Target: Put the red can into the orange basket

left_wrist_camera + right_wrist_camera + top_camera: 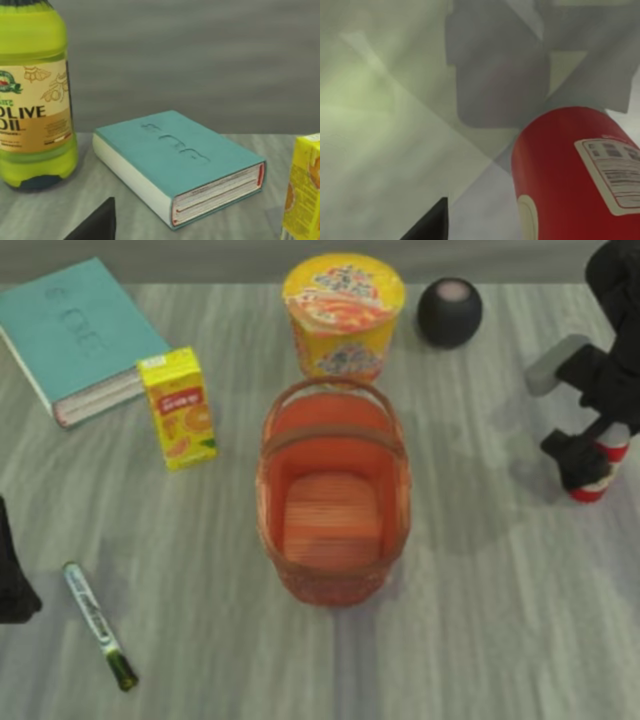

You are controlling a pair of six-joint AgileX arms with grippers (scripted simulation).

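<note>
The red can stands near the table's right edge, mostly covered from above by my right gripper. In the right wrist view the red can fills the near side, showing a white label and a pale round emblem. One dark fingertip shows with a gap of table between it and the can; the other finger is hidden. The gripper is open around the can. The orange basket sits mid-table with its hoop handle up and nothing inside. My left gripper is parked at the left edge, open.
A yellow noodle cup and a dark round speaker stand behind the basket. A yellow juice carton and a teal book lie at the back left, with a marker at the front left. An olive oil bottle shows beside the book.
</note>
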